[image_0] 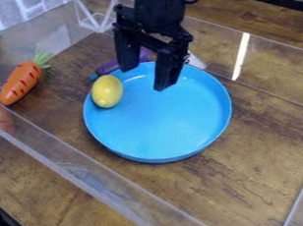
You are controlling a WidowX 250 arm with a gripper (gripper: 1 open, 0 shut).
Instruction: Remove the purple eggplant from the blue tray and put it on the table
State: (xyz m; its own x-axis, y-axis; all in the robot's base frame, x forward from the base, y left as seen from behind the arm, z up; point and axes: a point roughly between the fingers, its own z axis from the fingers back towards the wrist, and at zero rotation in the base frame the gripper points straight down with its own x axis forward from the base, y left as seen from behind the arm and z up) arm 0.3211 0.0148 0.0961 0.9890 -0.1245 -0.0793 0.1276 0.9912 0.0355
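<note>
The arm enters from twelve o'clock. Its gripper (150, 68) points straight down. The jaws stand wide apart, holding nothing.

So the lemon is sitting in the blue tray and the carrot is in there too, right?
Not quite. The lemon does sit at the left edge of the blue tray, but the carrot is not in it. The camera view shows the carrot lying on the table, well left of the tray.
</note>
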